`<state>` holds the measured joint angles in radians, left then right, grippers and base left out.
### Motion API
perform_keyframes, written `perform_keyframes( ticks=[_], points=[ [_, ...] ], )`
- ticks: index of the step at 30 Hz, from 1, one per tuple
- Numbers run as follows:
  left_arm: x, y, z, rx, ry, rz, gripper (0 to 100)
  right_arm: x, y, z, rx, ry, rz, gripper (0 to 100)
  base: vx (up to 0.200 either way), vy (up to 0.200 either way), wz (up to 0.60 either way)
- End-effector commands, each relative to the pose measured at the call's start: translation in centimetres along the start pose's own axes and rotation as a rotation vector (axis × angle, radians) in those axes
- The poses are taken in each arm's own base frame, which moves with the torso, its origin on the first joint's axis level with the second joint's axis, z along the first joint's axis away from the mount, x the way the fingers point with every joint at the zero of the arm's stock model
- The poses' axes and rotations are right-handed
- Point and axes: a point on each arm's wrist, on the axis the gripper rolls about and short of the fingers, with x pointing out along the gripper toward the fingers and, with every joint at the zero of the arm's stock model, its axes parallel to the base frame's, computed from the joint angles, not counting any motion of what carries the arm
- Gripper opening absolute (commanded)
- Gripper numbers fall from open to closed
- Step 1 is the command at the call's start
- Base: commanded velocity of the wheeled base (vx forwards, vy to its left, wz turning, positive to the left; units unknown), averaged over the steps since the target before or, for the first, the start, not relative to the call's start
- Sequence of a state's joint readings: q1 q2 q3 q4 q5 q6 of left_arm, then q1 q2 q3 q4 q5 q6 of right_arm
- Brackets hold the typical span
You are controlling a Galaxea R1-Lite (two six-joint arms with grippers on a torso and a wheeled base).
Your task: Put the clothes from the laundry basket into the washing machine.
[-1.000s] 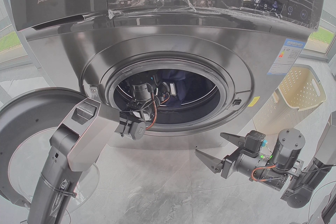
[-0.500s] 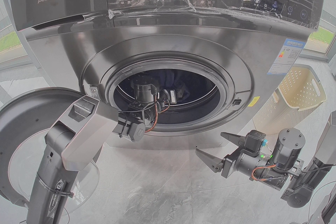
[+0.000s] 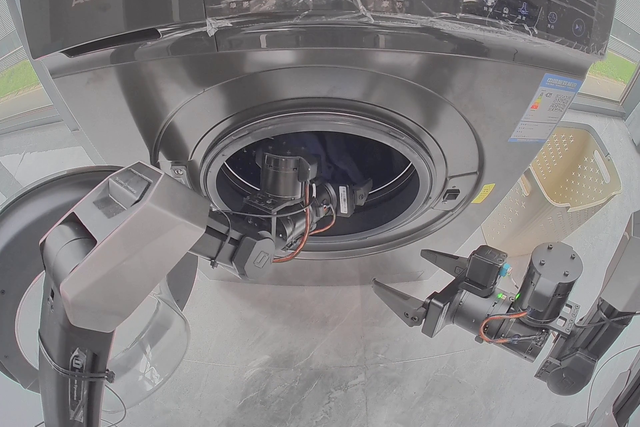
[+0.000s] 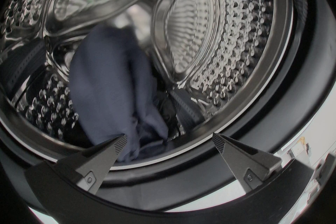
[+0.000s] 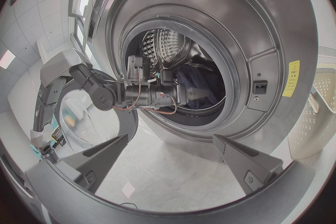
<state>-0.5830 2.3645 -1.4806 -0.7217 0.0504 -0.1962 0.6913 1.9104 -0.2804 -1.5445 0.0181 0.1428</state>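
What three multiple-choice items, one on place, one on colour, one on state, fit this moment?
1. The garment lies: A) in the drum B) in the right pincer C) in the left pincer.
2. The garment is: A) white B) red C) dark blue.
3. The right pincer is: A) shut and empty B) open and empty C) shut on cloth.

Answers:
1 A, it rests against the drum's perforated wall, beyond the left pincer's spread fingers.
2 C, the left wrist view shows dark blue cloth.
3 B, its fingers stand apart with nothing between them.
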Motion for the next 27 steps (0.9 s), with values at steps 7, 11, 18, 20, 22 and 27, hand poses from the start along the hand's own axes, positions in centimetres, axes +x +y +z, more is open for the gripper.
perform_keyframes(
  ticks=[7,11,18,20,22,27],
  points=[
    [3.9,2.8,2.1,0.001,-0.17,0.044,100,0.2,0.0,0.0,0.001,-0.001,0.001,100,0.0,0.0,0.0],
    [5.3,4.1,1.3,0.022,-0.197,0.093,100,0.2,0.0,0.0,0.001,-0.003,0.0,100,0.0,0.0,0.0],
    [4.3,3.3,0.4,0.034,-0.155,0.087,100,0.1,-0.1,0.0,0.002,0.0,-0.004,100,0.0,0.0,0.0],
    [3.8,2.6,0.3,0.037,-0.146,0.076,100,0.1,-0.1,-0.1,0.002,0.001,-0.004,100,0.0,0.0,0.0],
    [2.2,0.3,-0.5,0.046,-0.129,0.03,100,0.0,-0.1,0.0,0.002,0.001,-0.004,100,0.0,0.0,0.0],
    [-1.0,-1.7,-2.8,0.102,-0.091,-0.022,100,-0.2,-0.1,-0.1,0.002,0.004,-0.004,100,0.0,0.0,0.0]
  ],
)
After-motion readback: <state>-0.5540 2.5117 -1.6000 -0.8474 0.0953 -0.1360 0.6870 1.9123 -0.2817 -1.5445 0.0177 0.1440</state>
